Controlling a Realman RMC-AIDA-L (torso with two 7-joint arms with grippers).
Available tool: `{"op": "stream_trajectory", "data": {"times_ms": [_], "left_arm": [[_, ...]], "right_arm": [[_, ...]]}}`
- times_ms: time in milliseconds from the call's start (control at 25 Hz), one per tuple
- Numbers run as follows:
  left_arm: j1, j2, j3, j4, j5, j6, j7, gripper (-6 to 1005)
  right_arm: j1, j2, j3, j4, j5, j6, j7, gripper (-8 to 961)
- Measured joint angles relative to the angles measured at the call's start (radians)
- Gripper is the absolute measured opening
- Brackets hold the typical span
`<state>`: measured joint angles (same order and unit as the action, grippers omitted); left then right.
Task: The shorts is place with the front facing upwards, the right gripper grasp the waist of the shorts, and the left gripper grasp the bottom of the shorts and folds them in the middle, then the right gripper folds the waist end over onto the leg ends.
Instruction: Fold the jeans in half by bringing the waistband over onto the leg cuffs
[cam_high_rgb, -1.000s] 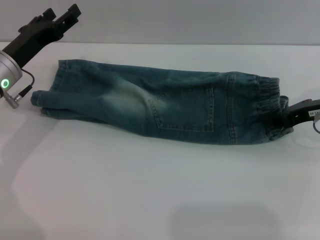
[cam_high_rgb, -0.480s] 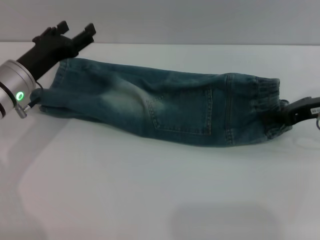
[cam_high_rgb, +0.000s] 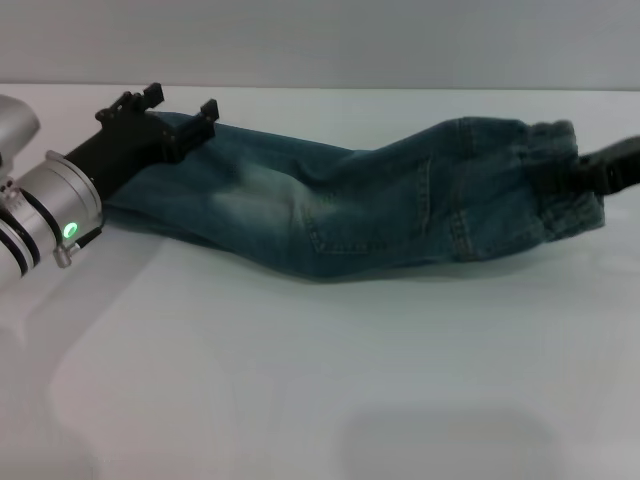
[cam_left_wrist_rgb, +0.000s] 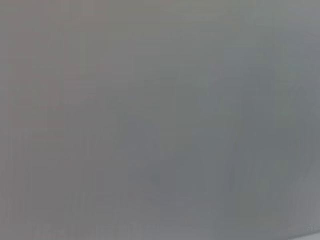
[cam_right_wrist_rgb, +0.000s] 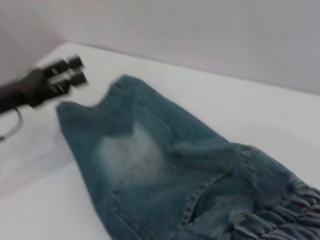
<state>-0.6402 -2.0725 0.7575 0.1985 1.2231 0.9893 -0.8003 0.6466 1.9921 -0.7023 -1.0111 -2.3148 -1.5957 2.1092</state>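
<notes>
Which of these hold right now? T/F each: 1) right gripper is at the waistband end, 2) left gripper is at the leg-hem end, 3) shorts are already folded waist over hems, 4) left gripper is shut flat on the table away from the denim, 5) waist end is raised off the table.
1) True. The right gripper is at the waist of the shorts.
2) True. The left gripper is over the leg ends.
3) False. The shorts lie stretched lengthwise on the table, waist and hems at opposite ends.
4) False. Its fingers stand apart, right above the denim.
5) True. The waist end appears lifted and slopes down toward the middle.
</notes>
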Motion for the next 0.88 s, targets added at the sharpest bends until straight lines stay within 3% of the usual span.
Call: {"op": "stream_trajectory", "data": {"times_ms": [280, 880], "left_arm": [[-0.015, -0.003, -0.001, -0.056, 0.003, 0.009, 0.112, 842], [-0.078, -0.006, -0.009, -0.274, 0.003, 0.078, 0.378, 842]], "right_arm": [[0.042, -0.004, -0.011, -0.076, 0.039, -0.09, 0.055, 53], [0.12, -0.002, -0.013, -0.067, 0.06, -0.127, 0.123, 53]]}}
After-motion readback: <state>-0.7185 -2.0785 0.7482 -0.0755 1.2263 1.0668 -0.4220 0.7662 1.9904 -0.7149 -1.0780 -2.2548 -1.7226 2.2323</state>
